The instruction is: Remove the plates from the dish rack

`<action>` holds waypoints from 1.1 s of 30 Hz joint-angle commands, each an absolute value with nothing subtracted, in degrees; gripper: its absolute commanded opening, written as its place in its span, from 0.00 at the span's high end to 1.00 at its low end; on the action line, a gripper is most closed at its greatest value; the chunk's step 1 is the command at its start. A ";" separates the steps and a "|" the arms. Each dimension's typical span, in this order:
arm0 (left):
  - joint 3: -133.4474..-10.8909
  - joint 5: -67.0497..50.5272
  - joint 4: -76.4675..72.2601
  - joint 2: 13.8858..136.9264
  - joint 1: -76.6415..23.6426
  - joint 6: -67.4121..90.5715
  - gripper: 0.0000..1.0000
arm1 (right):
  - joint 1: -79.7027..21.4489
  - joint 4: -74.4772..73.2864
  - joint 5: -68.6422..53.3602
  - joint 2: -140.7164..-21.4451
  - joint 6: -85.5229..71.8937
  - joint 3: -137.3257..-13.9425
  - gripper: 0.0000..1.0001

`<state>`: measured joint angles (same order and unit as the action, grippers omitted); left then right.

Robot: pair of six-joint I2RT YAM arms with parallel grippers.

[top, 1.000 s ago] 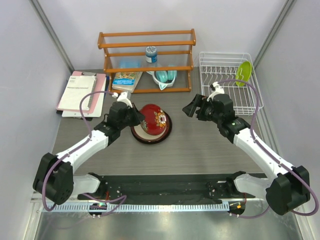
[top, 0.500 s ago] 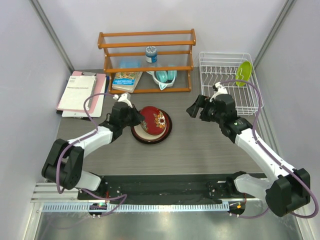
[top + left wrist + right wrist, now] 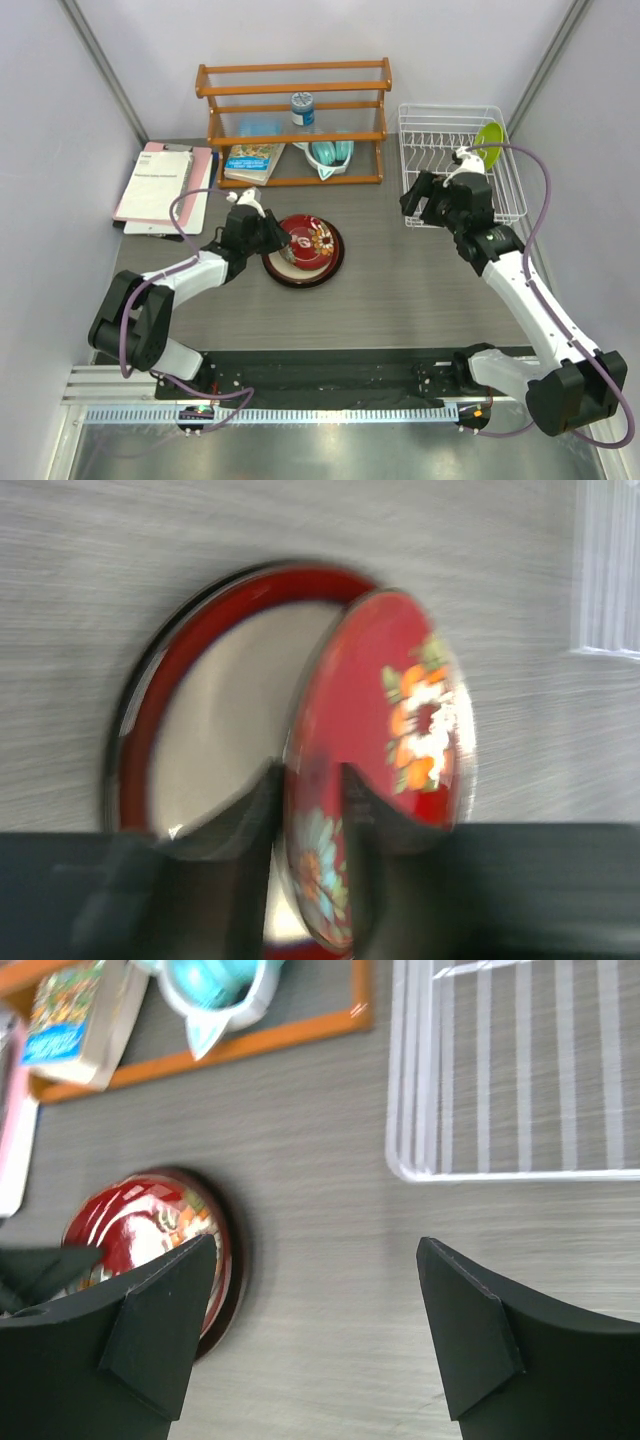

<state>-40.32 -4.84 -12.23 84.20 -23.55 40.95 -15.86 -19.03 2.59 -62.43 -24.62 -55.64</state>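
Observation:
My left gripper (image 3: pixel 281 240) is opening around the rim of the small patterned red plate (image 3: pixel 310 238). It is letting go of the plate, tilted on the larger dark red-rimmed plate (image 3: pixel 322 268); a darker rim shows beneath that one. In the left wrist view the fingers (image 3: pixel 250 815) stand apart on either side of the patterned plate's rim above the red-rimmed plate (image 3: pixel 205 730). The lime green plate (image 3: pixel 489 144) stands upright in the white dish rack (image 3: pixel 445 112) at its right end. My right gripper (image 3: pixel 413 203) is open and empty at the rack's front left corner; the rack (image 3: pixel 520 1070) shows in its wrist view.
An orange wooden shelf (image 3: pixel 295 90) at the back holds a jar, a book and a teal item. A pink clipboard with papers (image 3: pixel 165 185) lies at the back left. Grey walls close in on both sides.
My left gripper has tipped the patterned plate lower and flatter over the stacked plates. My right arm has moved a little right and back at the rack's front left corner.

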 commanded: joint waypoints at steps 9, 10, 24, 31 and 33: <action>-38.94 2.81 -3.43 81.74 -23.73 36.30 0.56 | -9.58 -20.65 12.81 -67.94 -17.93 -66.26 0.12; -39.02 3.68 -3.25 81.65 -23.73 36.30 0.55 | -9.06 -20.92 14.40 -69.16 -17.84 -67.57 0.12; -42.71 0.28 6.07 59.25 -23.91 32.44 0.13 | 5.60 -18.98 27.17 -100.59 -9.76 -93.82 0.05; -43.24 -10.27 0.19 58.97 -23.91 32.78 0.01 | 9.14 -18.90 18.47 -116.51 -9.93 -109.67 0.07; -42.98 -11.16 -1.48 60.11 -23.91 33.22 0.01 | 9.93 -19.77 14.96 -119.43 -9.24 -115.36 0.11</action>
